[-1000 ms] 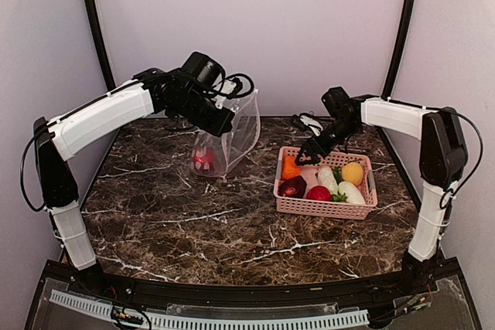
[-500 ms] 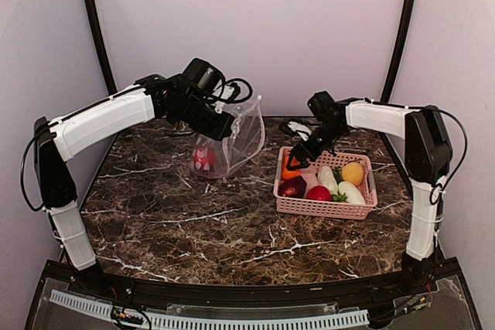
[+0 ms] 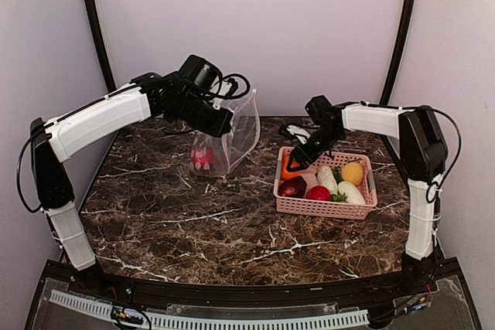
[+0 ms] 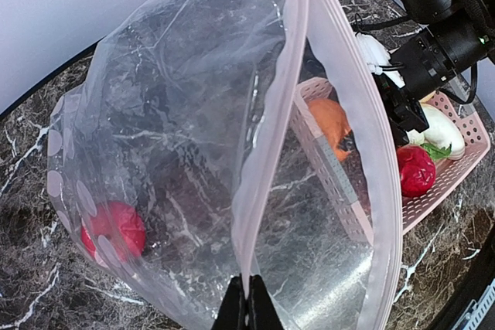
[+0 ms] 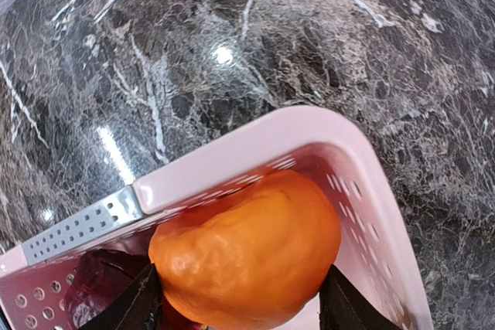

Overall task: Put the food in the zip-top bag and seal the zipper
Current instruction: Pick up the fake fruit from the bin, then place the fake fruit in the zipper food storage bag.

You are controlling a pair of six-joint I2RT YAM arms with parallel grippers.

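Note:
My left gripper (image 3: pixel 224 123) (image 4: pixel 249 308) is shut on the pinkish zipper (image 4: pixel 267 152) of the clear zip-top bag (image 3: pixel 236 138) (image 4: pixel 178 106), holding its mouth up and open over the table. One red food piece (image 3: pixel 203 158) (image 4: pixel 114 228) lies inside the bag. My right gripper (image 3: pixel 298 161) (image 5: pixel 240 303) reaches into the pink basket's left end, with one finger pressed on each side of an orange food piece (image 3: pixel 289 168) (image 5: pixel 247 253) that still rests in the basket. Maroon (image 3: pixel 293 186), red (image 3: pixel 319 193), yellow (image 3: pixel 353 172) and white-green (image 3: pixel 328 179) food lies beside it.
The pink slotted basket (image 3: pixel 325 208) (image 5: pixel 232 156) stands right of centre on the dark marble table (image 3: pixel 193 222). Its rim curves just ahead of my right fingers. Black frame posts and pale walls close the back and sides.
My right gripper has moved left and down into the basket's left end and its jaws have narrowed onto the orange piece. The left arm and the bag shifted only slightly.

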